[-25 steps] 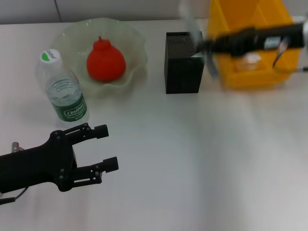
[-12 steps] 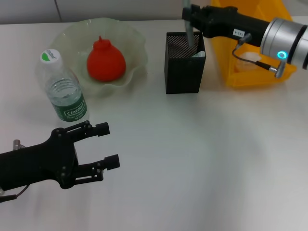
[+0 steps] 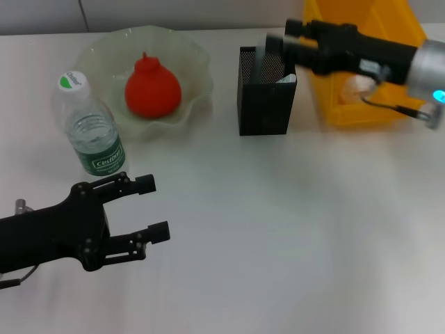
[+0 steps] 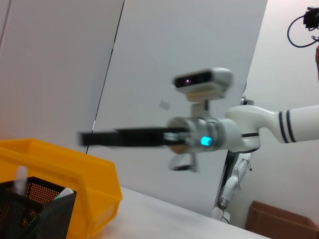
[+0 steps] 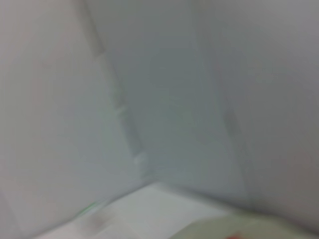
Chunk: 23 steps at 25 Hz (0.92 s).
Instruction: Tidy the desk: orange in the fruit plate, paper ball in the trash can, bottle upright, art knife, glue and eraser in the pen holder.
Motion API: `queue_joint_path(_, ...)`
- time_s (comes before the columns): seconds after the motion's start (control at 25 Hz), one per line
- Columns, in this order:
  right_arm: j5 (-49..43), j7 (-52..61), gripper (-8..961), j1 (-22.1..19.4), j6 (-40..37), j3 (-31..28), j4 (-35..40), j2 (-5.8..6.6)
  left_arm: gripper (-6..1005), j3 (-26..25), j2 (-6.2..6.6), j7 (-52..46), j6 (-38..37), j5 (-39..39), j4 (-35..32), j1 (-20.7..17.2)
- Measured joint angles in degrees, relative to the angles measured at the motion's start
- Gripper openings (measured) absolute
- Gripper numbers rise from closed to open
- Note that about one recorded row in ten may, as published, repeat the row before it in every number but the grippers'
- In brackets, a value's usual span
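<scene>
The orange (image 3: 153, 89) lies in the fruit plate (image 3: 104, 50) at the back left. In front of it the bottle (image 3: 94, 132) stands upright. My right gripper (image 3: 278, 43) hovers open over the pen holder (image 3: 266, 101), seen blurred in the left wrist view (image 4: 99, 138). A thin grey stick (image 3: 261, 59) and a white-green piece (image 3: 285, 79) stand in the holder (image 4: 35, 211); I cannot tell which is the art knife or the glue. The eraser is hidden. The paper ball (image 3: 358, 85) lies in the trash can (image 3: 389, 14). My left gripper (image 3: 156, 207) rests open and empty at the front left.
The yellow trash can (image 4: 75, 167) stands right beside the pen holder. White table surface stretches across the middle and front right. A wall runs close behind the table's far edge.
The right gripper swung from over the trash can to above the pen holder with the grey stick. The stick now sits lower, inside the holder, free of the fingers. The left arm barely moved.
</scene>
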State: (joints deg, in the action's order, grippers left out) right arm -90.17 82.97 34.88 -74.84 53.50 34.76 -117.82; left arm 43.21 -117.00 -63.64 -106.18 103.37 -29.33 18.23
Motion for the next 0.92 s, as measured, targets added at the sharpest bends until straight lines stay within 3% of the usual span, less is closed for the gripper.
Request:
queue_joint_path(0.16,-5.6,-1.2,636,-6.8,-17.4,5.4,8.2,2.79,814,0.0,0.97,-1.2,-1.5,-0.2,-0.4,0.4)
queue_joint_path(0.24,-9.5,-4.7,688,-9.6,-25.1,4.9,9.6,2.89,814,0.0,1.60,-2.0,-3.0,-0.1,-0.4,1.0)
queue_joint_path(0.32,-12.0,-10.1,740,-12.4,-30.4,3.0,9.2,2.04,814,0.0,2.21,-2.5,-4.0,-0.1,-0.5,1.4)
queue_joint_path(0.52,-12.3,-14.2,740,-14.3,-31.3,2.6,7.4,1.05,814,-0.1,2.73,-3.3,-4.4,-0.2,-1.1,1.9)
queue_joint_path(0.92,-12.3,-15.3,740,-13.5,-31.5,2.6,5.0,1.04,815,-0.1,2.82,-4.7,-4.5,-0.2,-3.1,2.2)
